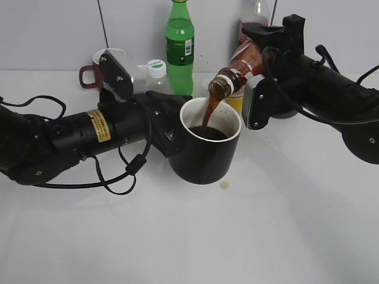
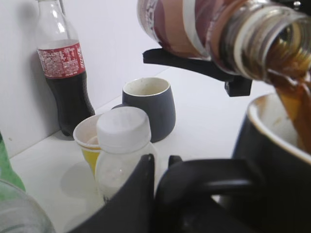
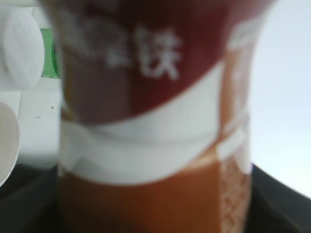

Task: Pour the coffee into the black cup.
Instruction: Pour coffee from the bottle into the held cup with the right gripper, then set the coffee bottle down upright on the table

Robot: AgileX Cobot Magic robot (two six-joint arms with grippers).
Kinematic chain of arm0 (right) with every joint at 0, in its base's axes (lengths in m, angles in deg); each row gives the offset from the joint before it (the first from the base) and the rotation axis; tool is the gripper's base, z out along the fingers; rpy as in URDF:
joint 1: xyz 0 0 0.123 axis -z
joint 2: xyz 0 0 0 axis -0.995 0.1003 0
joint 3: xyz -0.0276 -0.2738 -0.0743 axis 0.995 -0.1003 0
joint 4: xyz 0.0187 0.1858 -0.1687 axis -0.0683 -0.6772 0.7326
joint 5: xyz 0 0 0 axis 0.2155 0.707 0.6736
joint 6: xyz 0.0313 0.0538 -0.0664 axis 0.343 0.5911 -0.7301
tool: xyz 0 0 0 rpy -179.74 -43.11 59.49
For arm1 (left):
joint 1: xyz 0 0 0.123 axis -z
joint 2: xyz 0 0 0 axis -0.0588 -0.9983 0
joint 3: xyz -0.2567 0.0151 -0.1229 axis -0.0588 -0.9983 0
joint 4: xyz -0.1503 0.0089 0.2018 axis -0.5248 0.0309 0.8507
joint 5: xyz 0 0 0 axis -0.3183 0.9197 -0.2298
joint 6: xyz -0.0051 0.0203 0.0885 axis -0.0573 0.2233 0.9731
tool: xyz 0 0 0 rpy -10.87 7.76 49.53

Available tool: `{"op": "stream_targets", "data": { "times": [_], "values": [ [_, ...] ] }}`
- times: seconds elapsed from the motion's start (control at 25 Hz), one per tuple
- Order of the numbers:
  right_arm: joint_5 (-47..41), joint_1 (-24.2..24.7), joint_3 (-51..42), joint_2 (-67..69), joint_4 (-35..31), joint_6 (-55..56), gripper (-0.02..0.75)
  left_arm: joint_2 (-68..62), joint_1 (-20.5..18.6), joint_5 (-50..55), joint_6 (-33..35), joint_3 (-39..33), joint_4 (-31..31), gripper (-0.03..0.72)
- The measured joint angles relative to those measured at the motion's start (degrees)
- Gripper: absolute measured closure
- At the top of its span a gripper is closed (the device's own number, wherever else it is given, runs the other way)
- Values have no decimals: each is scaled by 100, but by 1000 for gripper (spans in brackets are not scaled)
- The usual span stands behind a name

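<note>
The black cup (image 1: 208, 155) is held off the table by its handle (image 2: 209, 179); my left gripper (image 1: 170, 127) is shut on that handle, seen close in the left wrist view (image 2: 163, 172). The coffee bottle (image 1: 243, 66) is tilted neck-down to the left in my right gripper (image 1: 259, 94), which is shut on its body. A brown stream (image 1: 211, 112) runs from its mouth (image 2: 265, 41) into the cup (image 2: 279, 165), which holds dark coffee. The bottle's label fills the right wrist view (image 3: 155, 121), hiding the fingertips.
Along the back wall stand a maroon mug (image 1: 93, 74), a small white-capped bottle (image 1: 156, 74), a green bottle (image 1: 179, 47), a yellow paper cup (image 2: 89, 141), a dark grey mug (image 2: 148, 104) and a cola bottle (image 2: 63, 73). A coffee drop (image 1: 224, 185) lies by the cup.
</note>
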Motion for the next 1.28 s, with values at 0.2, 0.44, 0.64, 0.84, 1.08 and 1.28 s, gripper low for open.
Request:
{"op": "stream_targets", "data": {
  "times": [0.2,0.44,0.64,0.84,1.08,1.28],
  "values": [
    [0,0,0,0,0,451,235,0,0,0,12,0,0,635],
    [-43,0,0,0,0,1220,235,0,0,-37,14,0,-47,635],
    [-77,0,0,0,-79,2028,235,0,0,-148,14,0,-157,635],
    [-81,0,0,0,-779,3410,235,103,0,-169,14,-129,-602,635],
    [-81,0,-244,0,-1661,5576,235,717,-224,-169,18,-675,-1295,635],
    [-84,0,-795,-5,-1958,7005,235,1149,-632,-176,144,-1175,-1663,635]
  ]
}}
